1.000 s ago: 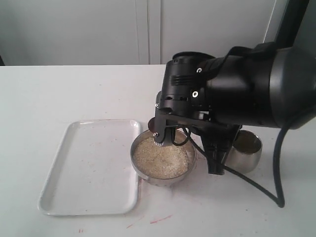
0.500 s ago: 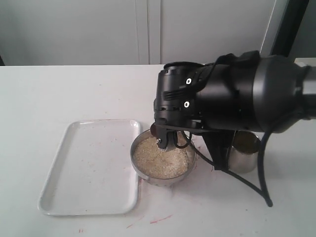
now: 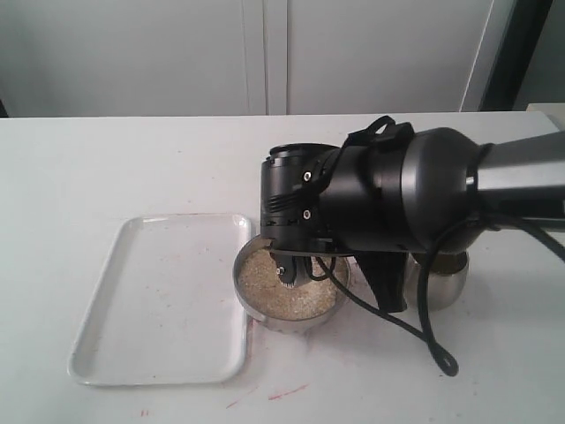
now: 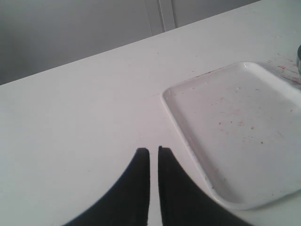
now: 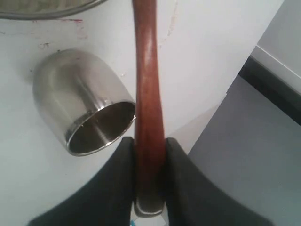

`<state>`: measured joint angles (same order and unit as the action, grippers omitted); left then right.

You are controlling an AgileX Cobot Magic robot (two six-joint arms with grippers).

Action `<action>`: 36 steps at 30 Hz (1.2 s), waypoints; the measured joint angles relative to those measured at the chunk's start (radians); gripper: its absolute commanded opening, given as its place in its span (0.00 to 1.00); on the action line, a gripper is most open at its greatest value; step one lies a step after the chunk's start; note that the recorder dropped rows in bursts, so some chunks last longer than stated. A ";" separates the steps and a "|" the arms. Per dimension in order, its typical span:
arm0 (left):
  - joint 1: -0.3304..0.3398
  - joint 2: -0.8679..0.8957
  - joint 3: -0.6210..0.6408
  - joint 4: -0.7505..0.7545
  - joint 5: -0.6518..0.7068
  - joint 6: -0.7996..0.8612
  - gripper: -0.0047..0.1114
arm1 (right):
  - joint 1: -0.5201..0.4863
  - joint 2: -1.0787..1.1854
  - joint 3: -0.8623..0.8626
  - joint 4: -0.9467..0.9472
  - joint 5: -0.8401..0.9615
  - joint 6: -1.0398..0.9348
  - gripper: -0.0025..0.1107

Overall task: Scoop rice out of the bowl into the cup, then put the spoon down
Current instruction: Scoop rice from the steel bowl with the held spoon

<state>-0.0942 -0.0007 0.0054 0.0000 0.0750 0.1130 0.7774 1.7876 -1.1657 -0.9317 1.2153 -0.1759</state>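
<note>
The wide steel bowl (image 3: 249,300) holds pale rice (image 3: 278,296) at the table's middle. My right arm (image 3: 380,199) hangs low over the bowl's far right side and hides the spoon's scoop end. In the right wrist view my right gripper (image 5: 149,141) is shut on the reddish-brown wooden spoon (image 5: 146,70), gripping its handle near the end. The handle runs toward the bowl's rim (image 5: 47,10). The rounded steel cup (image 5: 80,94) stands beside the handle; in the exterior view the cup (image 3: 446,281) is partly hidden behind the arm. My left gripper (image 4: 154,149) is partly open and holds nothing.
A white rectangular tray (image 3: 163,296) with reddish specks lies just left of the bowl; the same tray (image 4: 240,127) lies beside my left gripper. The right arm's black cable (image 3: 424,340) loops over the table in front of the cup. Red marks stain the table (image 3: 287,390).
My right arm has sunk lower and swung left over the bowl, with the spoon still in its grip. It now covers more of the cup. Bowl, cup and tray have not moved.
</note>
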 measured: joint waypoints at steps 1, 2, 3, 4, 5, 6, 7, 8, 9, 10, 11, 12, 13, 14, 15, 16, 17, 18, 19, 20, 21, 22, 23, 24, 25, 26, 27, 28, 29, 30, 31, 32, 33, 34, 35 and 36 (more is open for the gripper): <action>0.000 0.000 0.000 0.000 0.000 0.000 0.16 | 0.000 0.000 0.000 0.000 0.000 0.000 0.02; 0.000 0.000 0.000 0.000 0.000 0.000 0.16 | 0.000 0.000 0.000 0.000 0.000 0.000 0.02; 0.000 0.000 0.000 0.000 0.000 0.000 0.16 | 0.000 0.002 0.000 0.000 0.000 0.000 0.02; 0.000 0.000 0.000 0.000 0.000 0.000 0.16 | 0.000 0.002 0.000 0.003 0.000 0.000 0.02; 0.000 0.000 0.000 0.000 0.000 0.000 0.16 | 0.000 0.002 0.000 0.007 0.000 0.000 0.02; 0.000 0.000 0.000 0.000 0.000 0.000 0.16 | 0.000 0.002 0.000 0.012 0.000 0.000 0.02; 0.000 0.000 0.000 0.000 0.000 0.000 0.16 | 0.000 0.003 0.000 0.017 0.000 0.000 0.02; 0.000 0.000 0.000 0.000 0.000 0.000 0.16 | 0.000 0.007 0.000 0.021 0.000 -0.005 0.02; 0.000 0.000 0.000 0.000 0.000 0.000 0.16 | 0.000 0.007 0.000 0.024 0.000 -0.010 0.02; 0.000 0.000 0.000 0.000 0.000 0.000 0.16 | 0.000 0.012 0.000 0.032 0.000 -0.016 0.02; 0.000 0.000 0.000 0.000 0.000 0.000 0.16 | 0.000 0.016 0.000 0.037 0.000 -0.018 0.02; 0.000 0.000 0.000 0.000 0.000 0.000 0.16 | 0.000 0.018 0.000 0.041 0.000 -0.020 0.02; 0.000 0.000 0.000 0.000 0.000 0.000 0.16 | 0.000 0.020 0.000 0.041 0.000 -0.022 0.02; 0.000 0.000 0.000 0.000 0.000 0.000 0.16 | 0.000 0.022 0.000 0.041 0.000 -0.024 0.02; 0.000 0.000 0.000 0.000 0.000 0.000 0.16 | 0.000 0.022 0.000 0.042 0.000 -0.026 0.02; 0.000 0.000 0.000 0.000 0.000 0.000 0.16 | 0.000 0.022 0.000 0.042 0.000 -0.026 0.02; 0.000 0.000 0.000 0.000 0.000 0.000 0.16 | 0.000 0.022 0.000 0.043 0.000 -0.028 0.02; 0.000 0.000 0.000 0.000 0.000 0.000 0.16 | 0.000 0.022 0.000 0.043 0.000 -0.030 0.02; 0.000 0.000 0.000 0.000 0.000 0.000 0.16 | 0.000 0.022 0.000 0.043 0.000 -0.030 0.02; 0.000 0.000 0.000 0.000 0.000 0.000 0.16 | 0.000 0.022 0.000 0.043 0.000 -0.034 0.02; 0.000 0.000 0.000 0.000 0.000 0.000 0.16 | 0.000 0.022 0.000 0.043 0.000 -0.036 0.02; 0.000 0.000 0.000 0.000 0.000 0.000 0.16 | 0.000 0.022 0.000 0.043 0.000 -0.036 0.02; 0.000 0.000 0.000 0.000 0.000 0.000 0.16 | 0.000 0.022 0.000 0.046 0.000 -0.040 0.02; 0.000 0.000 0.000 0.000 0.000 0.000 0.16 | 0.000 0.022 0.000 0.052 0.000 -0.045 0.02; 0.000 0.000 0.000 0.000 0.000 0.000 0.16 | 0.000 0.022 0.000 0.057 0.000 -0.053 0.02; 0.000 0.000 0.000 0.000 0.000 0.000 0.16 | 0.000 0.022 0.000 0.065 0.000 -0.063 0.02; 0.000 0.000 0.000 0.000 0.000 0.000 0.16 | 0.000 0.024 0.000 0.069 0.000 -0.070 0.02; 0.000 0.000 0.000 0.000 0.000 0.000 0.16 | 0.000 0.026 0.000 0.071 0.000 -0.074 0.02; 0.000 0.000 0.000 0.000 0.000 0.000 0.16 | 0.000 0.033 0.000 0.073 0.000 -0.076 0.02; 0.000 0.000 0.000 0.000 0.000 0.000 0.16 | 0.000 0.037 0.000 0.076 0.000 -0.078 0.02; 0.000 0.000 0.000 0.000 0.000 0.000 0.16 | 0.000 0.042 0.000 0.080 0.000 -0.078 0.02; 0.000 0.000 0.000 0.000 0.000 0.000 0.16 | 0.000 0.050 0.000 0.082 0.000 -0.078 0.02; 0.000 0.000 0.000 0.000 0.000 0.000 0.16 | 0.000 0.054 0.000 0.084 0.000 -0.078 0.02; 0.000 0.000 0.000 0.000 0.000 0.000 0.16 | 0.000 0.058 0.000 0.084 0.000 -0.078 0.02; 0.000 0.000 0.000 0.000 0.000 0.000 0.16 | 0.000 0.063 0.000 0.084 0.000 -0.078 0.02; 0.000 0.000 0.000 0.000 0.000 0.000 0.16 | 0.000 0.065 0.000 0.084 0.000 -0.078 0.02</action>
<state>-0.0942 -0.0007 0.0054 0.0000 0.0750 0.1130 0.7774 1.8528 -1.1657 -0.8476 1.2153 -0.2542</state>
